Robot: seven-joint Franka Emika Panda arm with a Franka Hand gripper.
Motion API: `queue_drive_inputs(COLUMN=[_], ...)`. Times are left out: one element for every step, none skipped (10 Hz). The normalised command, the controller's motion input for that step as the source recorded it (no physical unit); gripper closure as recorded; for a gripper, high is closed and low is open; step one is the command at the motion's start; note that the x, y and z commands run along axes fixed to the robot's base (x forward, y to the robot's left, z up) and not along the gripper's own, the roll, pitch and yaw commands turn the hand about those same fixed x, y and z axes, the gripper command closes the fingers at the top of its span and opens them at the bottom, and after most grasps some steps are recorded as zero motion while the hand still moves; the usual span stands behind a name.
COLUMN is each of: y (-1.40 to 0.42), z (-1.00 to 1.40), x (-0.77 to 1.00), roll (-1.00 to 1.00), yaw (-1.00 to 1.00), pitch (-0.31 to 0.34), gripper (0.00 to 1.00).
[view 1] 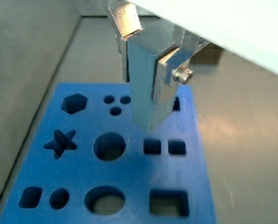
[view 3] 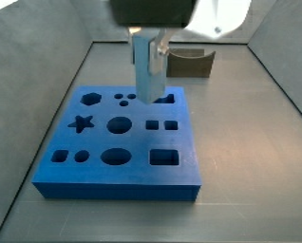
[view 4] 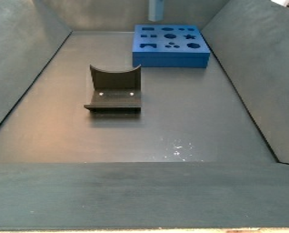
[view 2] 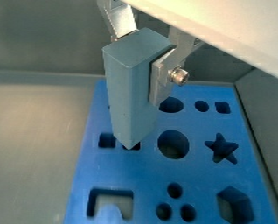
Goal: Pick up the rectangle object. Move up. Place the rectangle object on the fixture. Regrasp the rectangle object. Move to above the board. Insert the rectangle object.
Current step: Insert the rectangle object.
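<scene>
Lying on the grey floor, the board (view 3: 116,142) is the biggest thing, and the fixture (view 4: 113,91) stands well apart from it. Above the board, the gripper (view 2: 148,52) is clamped on the rectangle object (view 2: 129,92), which hangs upright with its lower end in the air.

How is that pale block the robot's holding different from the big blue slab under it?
The rectangle object is pale grey-blue; the board is bright blue. The rectangle object is slim and far smaller; the board is a wide thick slab. The rectangle object stands upright, clamped in the gripper, its lower end clear above the board's top; the board lies flat on the floor. The rectangle object looks plain-faced; the board is full of shaped holes. Both are box-shaped.
</scene>
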Motion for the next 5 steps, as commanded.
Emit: queue_drive_inputs(y=[-0.29,-0.25,-0.25,-0.27,-0.26], z=[-0.27,-0.25,-0.24,-0.28,-0.27], x=[0.00,0.00,0.00,0.00,0.00], roll=[0.00,0.00,0.00,0.00,0.00], yaw=[-0.87,-0.91,-0.90,-0.91,-0.91], pitch=[0.000,0.011,0.009,0.000,0.000], gripper=[1.00,1.00,1.00,1.00,1.00])
